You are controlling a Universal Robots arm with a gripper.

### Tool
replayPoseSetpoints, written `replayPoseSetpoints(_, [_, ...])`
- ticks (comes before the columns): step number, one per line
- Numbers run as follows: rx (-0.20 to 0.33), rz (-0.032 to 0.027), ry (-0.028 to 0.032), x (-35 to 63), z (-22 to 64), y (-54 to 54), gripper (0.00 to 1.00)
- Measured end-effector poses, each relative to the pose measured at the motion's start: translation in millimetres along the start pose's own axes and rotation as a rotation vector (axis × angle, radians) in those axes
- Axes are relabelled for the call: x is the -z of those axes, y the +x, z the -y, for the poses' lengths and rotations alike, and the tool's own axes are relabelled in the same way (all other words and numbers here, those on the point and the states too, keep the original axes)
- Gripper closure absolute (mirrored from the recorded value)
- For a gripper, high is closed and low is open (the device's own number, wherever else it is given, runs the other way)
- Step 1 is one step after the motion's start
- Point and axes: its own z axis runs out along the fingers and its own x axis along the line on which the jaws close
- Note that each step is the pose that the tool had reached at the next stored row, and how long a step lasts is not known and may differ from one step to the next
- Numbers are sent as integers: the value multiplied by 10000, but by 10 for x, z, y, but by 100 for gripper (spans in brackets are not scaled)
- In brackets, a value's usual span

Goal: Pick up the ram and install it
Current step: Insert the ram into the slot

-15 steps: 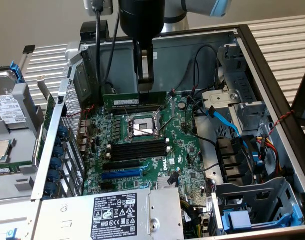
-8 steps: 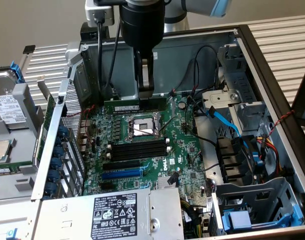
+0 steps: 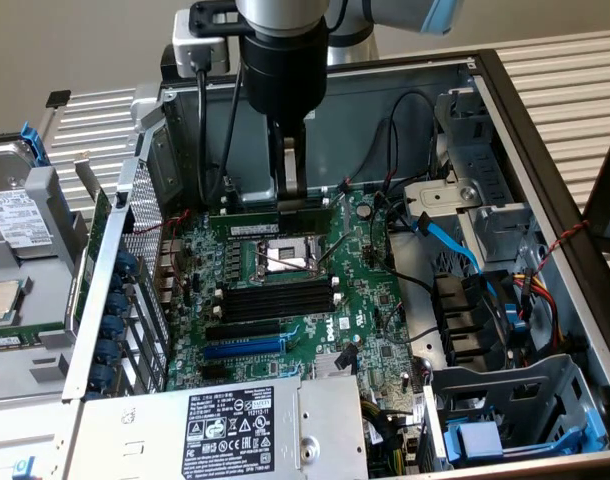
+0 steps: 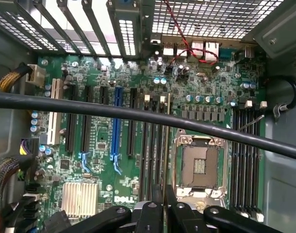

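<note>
The ram [image 3: 247, 213] is a long thin green stick held level and on edge above the far part of the motherboard [image 3: 370, 290]. My gripper [image 3: 290, 198] comes straight down from above and is shut on it near the middle of its top edge. In the wrist view the dark fingers [image 4: 179, 213] of the gripper [image 4: 163, 213] pinch the ram [image 4: 163, 191], seen as a thin edge. That edge runs parallel to the black memory slots [image 4: 153, 145] beside the open CPU socket [image 4: 196, 165]. The ram hangs above the board, apart from any slot.
Another bank of black slots [image 4: 245, 150] lies on the other side of the socket. The blue slot [image 3: 243, 349] and the power supply [image 3: 225, 425] sit nearer the camera. A black cable [image 4: 138, 114] crosses the wrist view. Loose cables [image 3: 425, 225] and a drive cage [image 3: 505, 420] crowd the exterior view's right.
</note>
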Motion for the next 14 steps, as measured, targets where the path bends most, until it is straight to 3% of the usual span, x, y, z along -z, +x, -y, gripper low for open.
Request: replayPoseSetpoints(14, [-4, -44, 11, -74, 3, 7, 86])
